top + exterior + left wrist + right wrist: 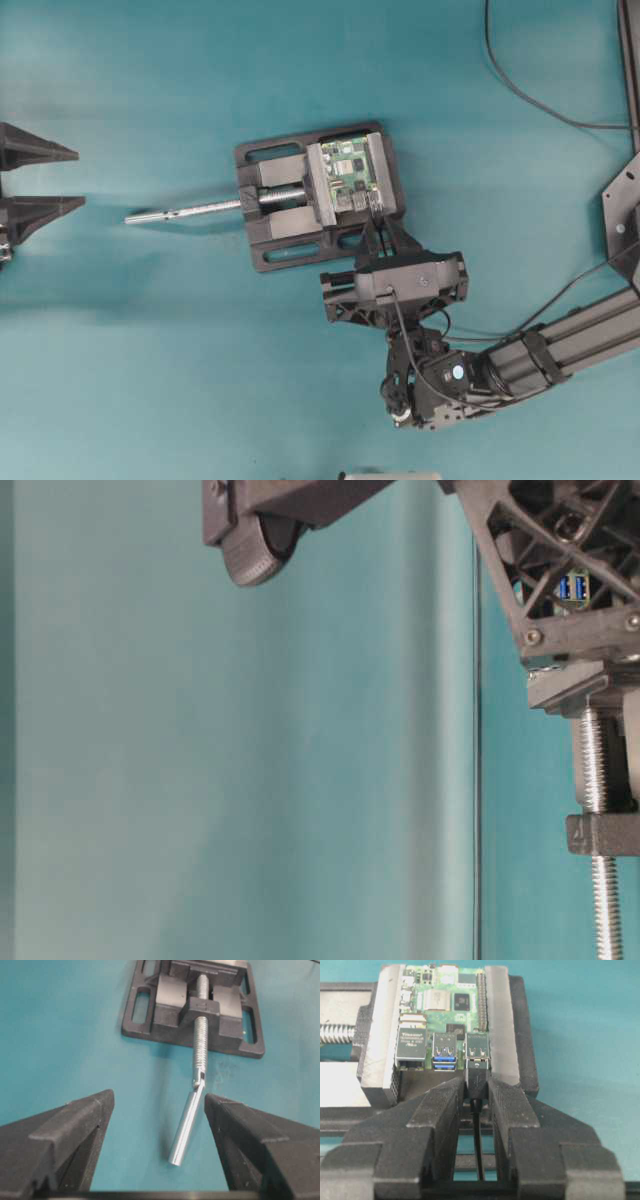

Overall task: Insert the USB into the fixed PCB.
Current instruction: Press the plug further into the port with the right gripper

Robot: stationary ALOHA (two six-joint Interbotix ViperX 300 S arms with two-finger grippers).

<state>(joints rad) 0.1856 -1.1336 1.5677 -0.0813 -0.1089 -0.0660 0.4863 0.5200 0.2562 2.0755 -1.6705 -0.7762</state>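
One USB plug at one PCB port, with two grippers on a teal counter.

Nearest in the right wrist view, the right gripper (476,1091) pinches the USB (476,1076), its tip at a silver port of the fixed PCB (451,1007) clamped in the single black vise (290,195). This view shows the plug up close; the overhead shows it small. The left gripper (159,1125) stands wide and holds nothing, well apart, facing the vise's screw rod (199,1045). The counter (150,350) is plain teal.

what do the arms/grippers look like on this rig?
All matte black. Left gripper: two wedge-shaped, tapering fingers with stepped inner edges. Right gripper: same style, ribbed inner faces, truss-like frame behind; thin black cables loop along its wrist, and a boxy black arm link follows.
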